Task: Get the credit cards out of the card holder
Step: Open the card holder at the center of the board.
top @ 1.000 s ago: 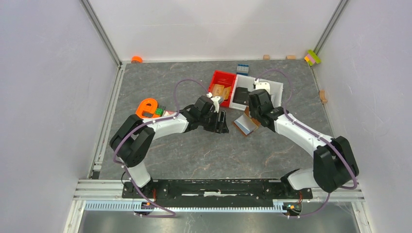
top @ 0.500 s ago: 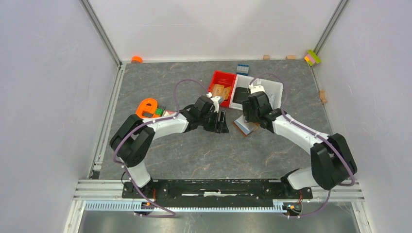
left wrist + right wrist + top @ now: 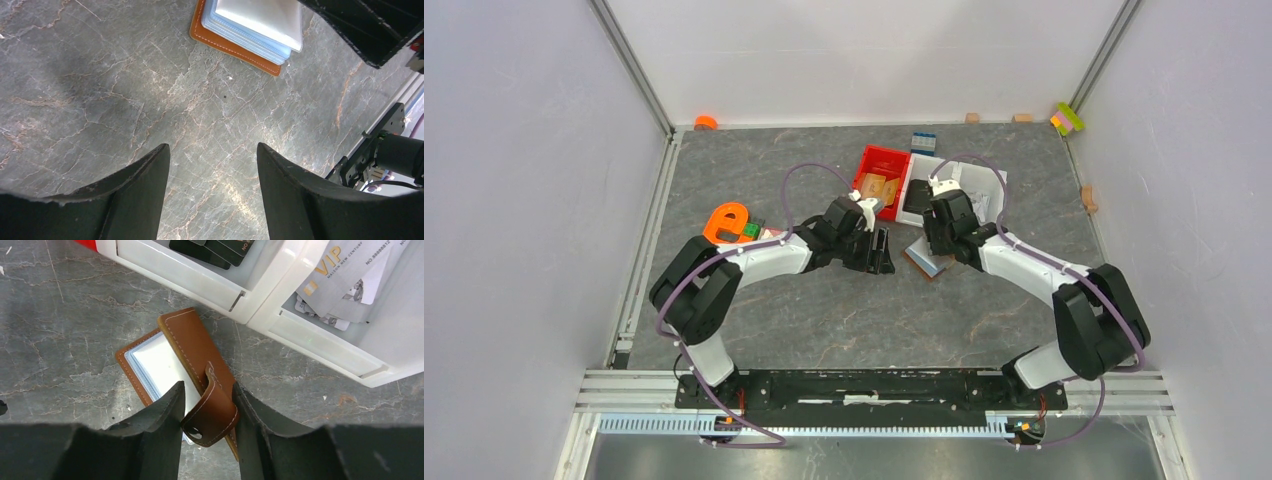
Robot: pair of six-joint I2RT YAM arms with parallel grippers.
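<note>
1. Top view: the card holder point(image 3: 927, 264) lies open on the grey veined table point(image 3: 824, 320). The left gripper point(image 3: 881, 250) is just beside it and the right gripper point(image 3: 944, 245) directly over it. A white tray point(image 3: 994, 182) sits just behind it.
2. Left wrist view: the holder's stitched orange-brown edge and its stacked clear plastic sleeves point(image 3: 260, 22) show. The left gripper's jaws are spread wide over bare stone near the holder, holding nothing.
3. Right wrist view: only here does the holder's curled leather strap tab point(image 3: 212, 412) show, pinched between the right gripper's fingers point(image 3: 160, 440). A silver card point(image 3: 332, 270) printed VIP lies in the tray beyond the holder.
</note>
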